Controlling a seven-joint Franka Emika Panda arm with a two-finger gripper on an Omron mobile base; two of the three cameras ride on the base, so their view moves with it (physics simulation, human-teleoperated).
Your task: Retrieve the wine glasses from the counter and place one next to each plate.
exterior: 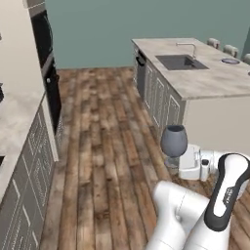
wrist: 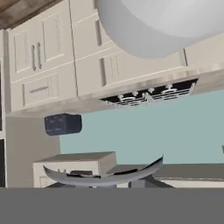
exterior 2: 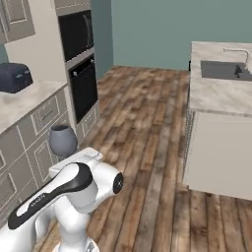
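A smoky grey wine glass [exterior: 174, 140] stands upright over the wooden floor, and my gripper [exterior: 172, 163] is shut on its stem below the bowl. From the right base view the same wine glass [exterior 2: 63, 139] sits above the white hand of my gripper [exterior 2: 74, 158]. The hand view is rolled over: the bowl [wrist: 162, 22] hangs at the top and the round foot [wrist: 105, 177] curves along the bottom. A small grey-blue plate [exterior: 230, 61] lies on the far end of the island. The beige counter [exterior: 14, 112] runs along the left.
The marble-topped island [exterior: 205, 83] with its dark sink [exterior: 180, 62] stands at the right over cream cabinets. A dark toaster [exterior 2: 15, 76] sits on the counter [exterior 2: 29, 101], beside a built-in oven [exterior 2: 81, 74]. Open wooden floor [exterior: 107, 127] lies between them.
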